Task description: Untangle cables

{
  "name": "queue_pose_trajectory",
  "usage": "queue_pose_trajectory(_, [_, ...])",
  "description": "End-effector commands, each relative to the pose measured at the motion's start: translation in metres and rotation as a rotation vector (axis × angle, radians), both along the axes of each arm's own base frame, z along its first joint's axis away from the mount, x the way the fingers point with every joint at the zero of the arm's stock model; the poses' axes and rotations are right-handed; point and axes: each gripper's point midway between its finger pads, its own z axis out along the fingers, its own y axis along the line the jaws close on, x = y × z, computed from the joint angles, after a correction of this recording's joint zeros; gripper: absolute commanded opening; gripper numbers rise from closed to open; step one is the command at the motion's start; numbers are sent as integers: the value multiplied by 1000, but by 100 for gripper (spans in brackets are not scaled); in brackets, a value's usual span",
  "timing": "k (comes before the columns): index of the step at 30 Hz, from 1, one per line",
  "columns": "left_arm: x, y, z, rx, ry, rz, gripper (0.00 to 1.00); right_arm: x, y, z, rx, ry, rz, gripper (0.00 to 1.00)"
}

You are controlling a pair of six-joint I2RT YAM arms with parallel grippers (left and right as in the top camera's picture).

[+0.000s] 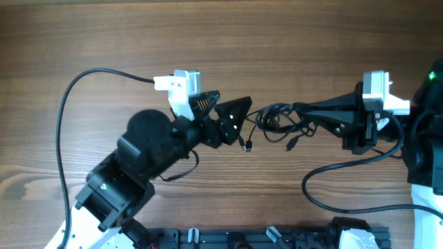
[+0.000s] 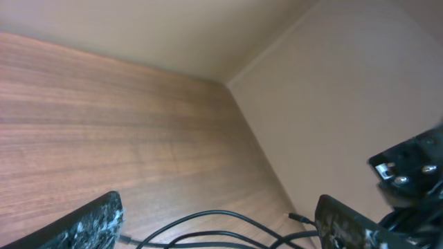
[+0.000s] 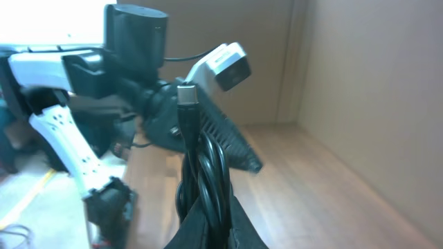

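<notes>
The cables (image 1: 275,117) are a small knot of thin black cords at the table's middle, with three plug ends (image 1: 247,145) hanging toward the front. My right gripper (image 1: 299,109) reaches in from the right and is shut on the bundle's right side. In the right wrist view the twisted cords (image 3: 206,173) rise from between the closed fingers (image 3: 239,228), topped by a silver plug (image 3: 187,93). My left gripper (image 1: 230,105) sits just left of the bundle, open. In the left wrist view, cable loops (image 2: 228,223) lie between its wide-apart fingers (image 2: 76,225), touching neither.
A thick black robot cable (image 1: 66,117) arcs over the table's left side, and another (image 1: 332,197) loops at the right front. A dark rail (image 1: 277,238) runs along the front edge. Beige walls (image 2: 360,90) border the table.
</notes>
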Motion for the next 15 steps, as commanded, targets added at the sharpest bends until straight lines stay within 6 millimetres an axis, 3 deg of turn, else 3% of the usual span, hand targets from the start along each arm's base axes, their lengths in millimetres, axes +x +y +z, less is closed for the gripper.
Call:
queue_pose_trajectory(1, [-11, 4, 10, -72, 29, -195, 90, -10, 3, 0, 14, -42, 41, 4])
queue_pose_trajectory(6, [-30, 8, 1, -166, 155, -534, 91, -16, 5, -8, 8, 7, 40, 4])
queue_pose_trajectory(10, [-24, -4, -21, -188, 268, -627, 89, -31, 21, -18, -29, -5, 109, 4])
queue_pose_trajectory(15, [-46, -12, -12, -203, 194, -806, 90, -38, 38, -37, -138, 1, 141, 4])
